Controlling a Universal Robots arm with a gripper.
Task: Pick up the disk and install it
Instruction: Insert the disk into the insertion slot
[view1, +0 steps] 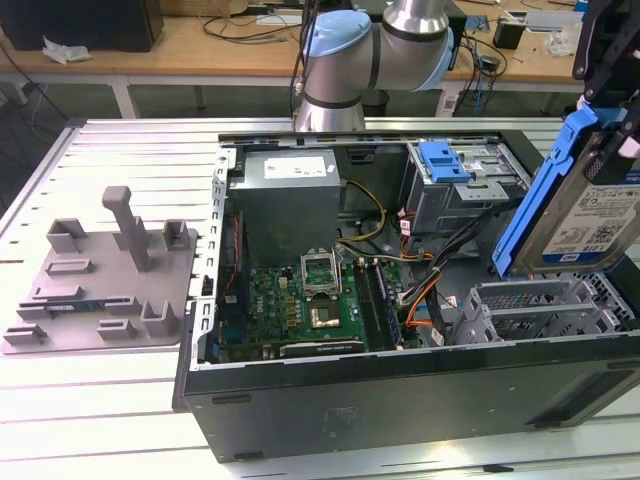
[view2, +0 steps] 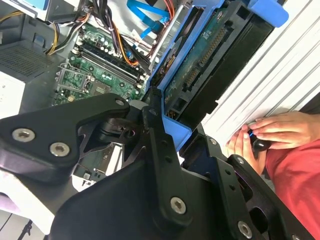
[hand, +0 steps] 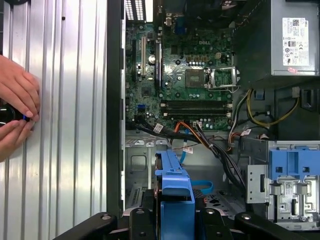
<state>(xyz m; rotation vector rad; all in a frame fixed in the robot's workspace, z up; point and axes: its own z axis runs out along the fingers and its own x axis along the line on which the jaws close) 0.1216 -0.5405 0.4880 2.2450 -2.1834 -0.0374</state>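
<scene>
Black gripper (view1: 607, 85) hangs at three o'clock over the open black metal computer case (view1: 400, 400), clamped on the tilted blue-railed silver disk (view1: 590, 215).

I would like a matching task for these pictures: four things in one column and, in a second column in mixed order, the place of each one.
Things
1. disk
2. grey stand
3. power supply
4. hands

Places
A. standing on the table, at the exterior view's left of the computer case
B. inside the case, beside the circuit board
C. held tilted by the tool, above the case
D. on the table beside the case, around a small dark thing

Pairs: 1-C, 2-A, 3-B, 4-D
</scene>
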